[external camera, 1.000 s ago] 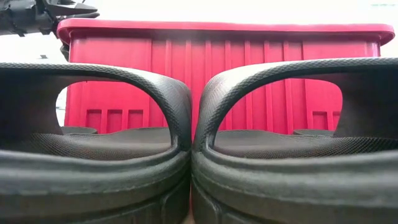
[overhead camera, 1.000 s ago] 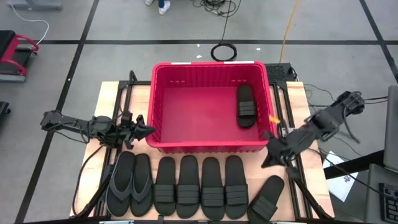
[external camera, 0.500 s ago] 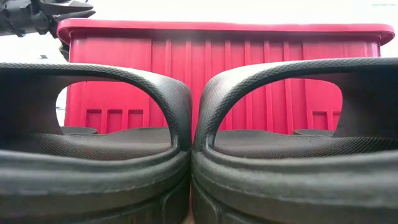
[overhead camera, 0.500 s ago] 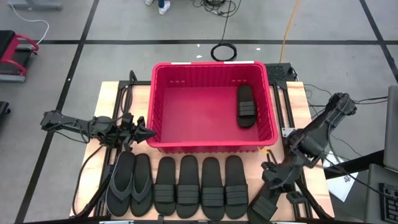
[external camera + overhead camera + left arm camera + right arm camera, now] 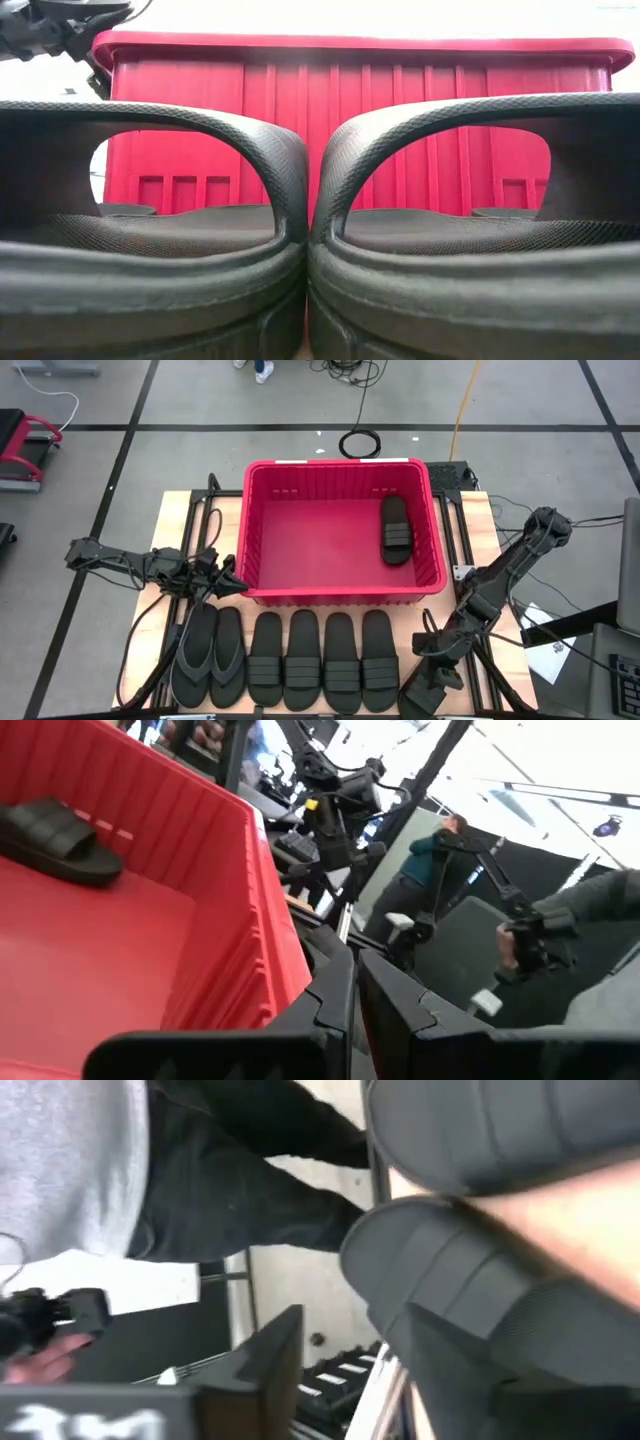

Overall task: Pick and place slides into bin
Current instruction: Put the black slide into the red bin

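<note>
The red bin [image 5: 340, 592] stands mid-table with one black slide [image 5: 395, 528] flat on its floor by the right wall. Along the near edge lie two flip-flops [image 5: 210, 657] and several strapped slides [image 5: 320, 660] side by side, soles down. Another slide [image 5: 428, 688] lies slanted at the near right. My right gripper [image 5: 428, 648] hovers open over that slide's far end [image 5: 470, 1270]. My left gripper [image 5: 236, 583] is shut and points level at the bin's near left corner [image 5: 265, 920], touching nothing. In the low view two slides [image 5: 150, 250] fill the front, with the bin [image 5: 360, 110] behind them.
Black frame rails [image 5: 195, 520] run along both sides of the bin. A person in a grey top [image 5: 70, 1170] stands beyond the table's right side. Other people [image 5: 430, 860] show in the room. Bare wood lies left of the flip-flops and right of the bin.
My right gripper has come down and toward the near edge, from beside the bin's near right corner to above the slanted slide, rolling as it went. My left gripper's tip has swung a little toward the near edge. No slide has moved.
</note>
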{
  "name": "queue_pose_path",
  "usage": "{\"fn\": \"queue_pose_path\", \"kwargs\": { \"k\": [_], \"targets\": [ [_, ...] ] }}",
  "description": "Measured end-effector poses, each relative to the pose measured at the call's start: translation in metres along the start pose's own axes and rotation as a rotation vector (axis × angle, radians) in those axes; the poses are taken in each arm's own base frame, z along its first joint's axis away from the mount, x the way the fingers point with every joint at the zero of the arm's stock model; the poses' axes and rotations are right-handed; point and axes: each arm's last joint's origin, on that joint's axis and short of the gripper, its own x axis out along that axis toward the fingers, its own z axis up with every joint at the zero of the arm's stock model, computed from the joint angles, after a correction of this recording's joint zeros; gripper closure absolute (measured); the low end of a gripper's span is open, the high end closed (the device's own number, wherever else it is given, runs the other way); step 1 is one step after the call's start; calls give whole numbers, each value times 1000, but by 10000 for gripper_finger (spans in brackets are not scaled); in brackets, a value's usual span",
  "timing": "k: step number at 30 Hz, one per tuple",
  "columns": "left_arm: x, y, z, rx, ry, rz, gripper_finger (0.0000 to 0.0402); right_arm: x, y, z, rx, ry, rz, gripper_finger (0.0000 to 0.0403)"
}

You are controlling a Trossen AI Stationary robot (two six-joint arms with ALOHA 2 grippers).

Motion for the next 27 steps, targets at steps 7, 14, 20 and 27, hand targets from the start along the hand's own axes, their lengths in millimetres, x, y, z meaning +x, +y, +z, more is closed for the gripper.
{"fn": "queue_pose_path", "kwargs": {
  "k": [7, 14, 20, 27],
  "targets": [
    [0, 0, 0, 0, 1, -1, 376, 15, -21, -13, 109, -7, 35, 150],
    [0, 0, 0, -7, -5, 9, 376, 25, -43, -31, 197, -3, -8, 145],
    [0, 1, 0, -2, -7, 16, 376, 31, -54, -42, 255, -60, -21, 145],
    [0, 1, 0, 0, -6, 17, 376, 48, -54, -40, 262, -131, 14, 145]
  ]
}}
